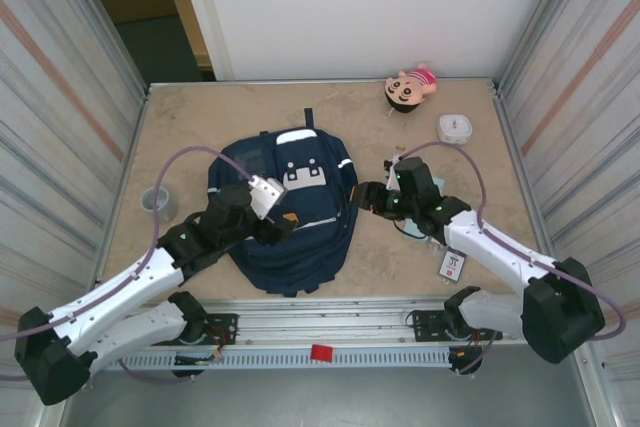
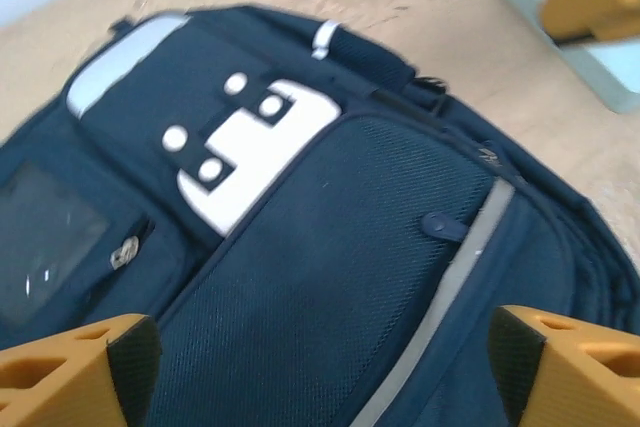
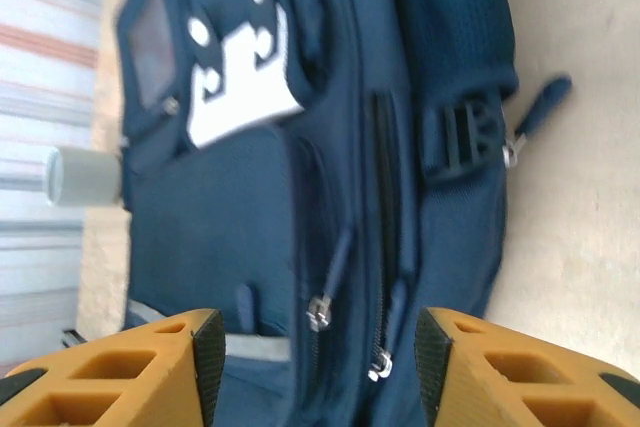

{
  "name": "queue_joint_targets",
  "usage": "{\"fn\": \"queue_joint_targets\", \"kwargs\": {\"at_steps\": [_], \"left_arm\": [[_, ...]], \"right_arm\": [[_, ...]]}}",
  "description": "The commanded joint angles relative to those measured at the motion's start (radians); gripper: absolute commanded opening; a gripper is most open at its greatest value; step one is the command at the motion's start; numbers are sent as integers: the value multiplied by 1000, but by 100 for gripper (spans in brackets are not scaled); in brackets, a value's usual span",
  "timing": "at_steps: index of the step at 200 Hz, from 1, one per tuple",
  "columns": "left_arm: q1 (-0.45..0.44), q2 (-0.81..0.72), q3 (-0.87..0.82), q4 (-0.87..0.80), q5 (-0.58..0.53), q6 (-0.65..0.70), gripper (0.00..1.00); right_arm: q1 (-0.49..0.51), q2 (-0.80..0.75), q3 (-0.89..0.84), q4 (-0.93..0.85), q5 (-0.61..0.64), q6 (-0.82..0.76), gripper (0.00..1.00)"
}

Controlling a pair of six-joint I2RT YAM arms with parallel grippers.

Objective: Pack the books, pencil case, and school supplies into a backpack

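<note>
My left gripper (image 2: pixel 320 362) is right up close, fingers wide apart and empty, low over the backpack (image 2: pixel 330 247) lying flat mid-table. My right gripper (image 3: pixel 318 357), also apart, points at its side. That wrist camera catches a grey cup (image 3: pixel 85 175) past the bag.

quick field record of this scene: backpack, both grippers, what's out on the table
backpack: flat on the table, front up
left gripper: open, empty, above the backpack's mesh pocket
right gripper: open, empty, at the backpack's zipper side
pencil case: on the table right of the backpack
black-and-white packet: on the table beside the right arm
pink doll: far edge
white box: near the doll
grey cup: left of the backpack
</note>
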Motion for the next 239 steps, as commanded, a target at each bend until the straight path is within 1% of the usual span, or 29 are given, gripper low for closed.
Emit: {"fn": "queue_joint_targets", "kwargs": {"at_steps": [1, 17, 38, 53, 64, 72, 77, 94, 103, 113, 123, 138, 151, 168, 186, 203, 239], "left_arm": [[8, 7, -44, 5, -119, -266, 87], [11, 10, -76, -4, -149, -388, 87], [20, 27, -123, 28, -138, -542, 84], [21, 48, -135, 44, -122, -582, 84], [22, 64, -133, 46, -117, -590, 84], [20, 73, -132, 53, -113, -583, 84], [21, 77, -130, 62, -106, -572, 84], [20, 86, -127, 102, -64, -504, 84], [20, 89, -129, 129, -34, -444, 83], [7, 95, -130, 155, -19, -365, 83], [-20, 108, -122, 167, -40, -262, 82], [-70, 139, -93, 160, -74, -86, 84], [-106, 175, -65, 155, -77, 50, 86], [-148, 234, -41, 161, -78, 211, 89], [-173, 310, -27, 188, -84, 330, 92], [-178, 374, -8, 207, -73, 382, 95], [-178, 472, 28, 258, -82, 388, 95]], "right_arm": [[37, 55, 1, -84, 5, 84, 59], [58, 105, 18, -104, -16, 93, 59], [75, 169, 35, -80, -52, 105, 60], [79, 214, 48, -56, -77, 111, 60], [81, 246, 54, -51, -72, 102, 59], [80, 265, 54, -49, -56, 95, 57], [76, 276, 52, -45, -55, 93, 54], [59, 297, 49, -3, -89, 95, 37], [57, 295, 49, 22, -103, 97, 28], [59, 289, 50, 36, -105, 93, 20], [60, 276, 49, 34, -87, 85, 14], [55, 255, 42, 37, -87, 74, 8], [50, 232, 43, 42, -96, 67, 5], [49, 198, 45, 42, -97, 60, 3], [48, 175, 49, 40, -94, 59, 2], [49, 166, 48, 33, -88, 59, 2], [46, 153, 37, 35, -76, 53, 2]]}}
